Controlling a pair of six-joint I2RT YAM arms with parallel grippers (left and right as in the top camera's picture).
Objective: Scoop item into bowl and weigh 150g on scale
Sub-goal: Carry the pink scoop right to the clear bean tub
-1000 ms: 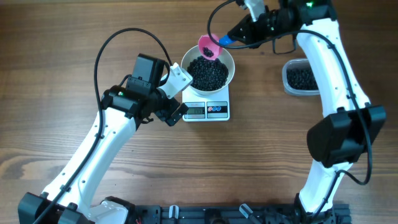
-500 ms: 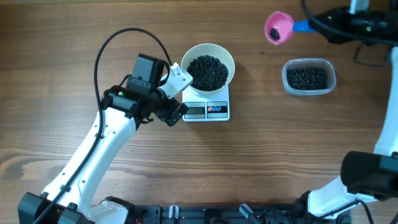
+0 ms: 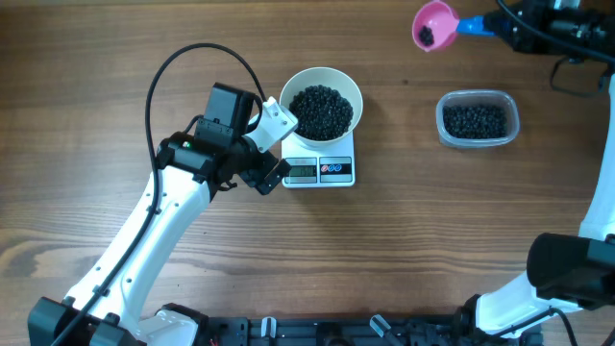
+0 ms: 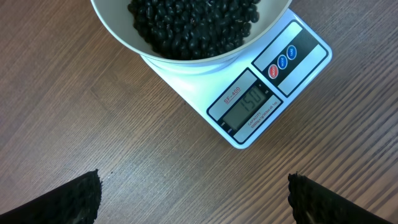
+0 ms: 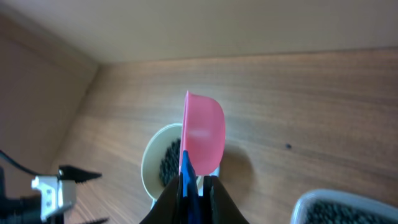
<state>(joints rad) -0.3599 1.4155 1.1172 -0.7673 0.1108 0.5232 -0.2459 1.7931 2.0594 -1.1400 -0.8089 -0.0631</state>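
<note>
The beads point(image 3: 322, 111) are lying heaped in the white bowl point(image 3: 354, 86), which is sitting on the scale point(image 3: 314, 173) just ahead of the left pincer point(image 3: 276, 154). From overhead, that pincer's jaws are standing wide apart and gripping nothing. The right pincer point(image 3: 500, 27) is hanging well away from the bowl, clamped on the blue handle point(image 3: 471, 26) of the pink scoop point(image 3: 434, 24), and a few beads seem to be riding in it. The clear tub point(image 3: 478, 118) of spare beads is sitting on the counter point(image 3: 404, 240) nearer that pincer than the bowl is.

In the left wrist view, the display point(image 4: 247, 107) appears to be showing the target weight, with the fingertips point(image 4: 68, 199) hovering close in front of the scale. Any nudge from them risks shifting the scale or disturbing the reading.

In the right wrist view, the scoop point(image 5: 202, 134) is appearing edge-on ahead of the shut jaws, with the bowl point(image 5: 149, 168) far beyond it. If it is tipping or jolting, the leftover beads are likely to be scattering over the counter rather than into the tub; dropped into the bowl, they would be pushing the weight past target.
</note>
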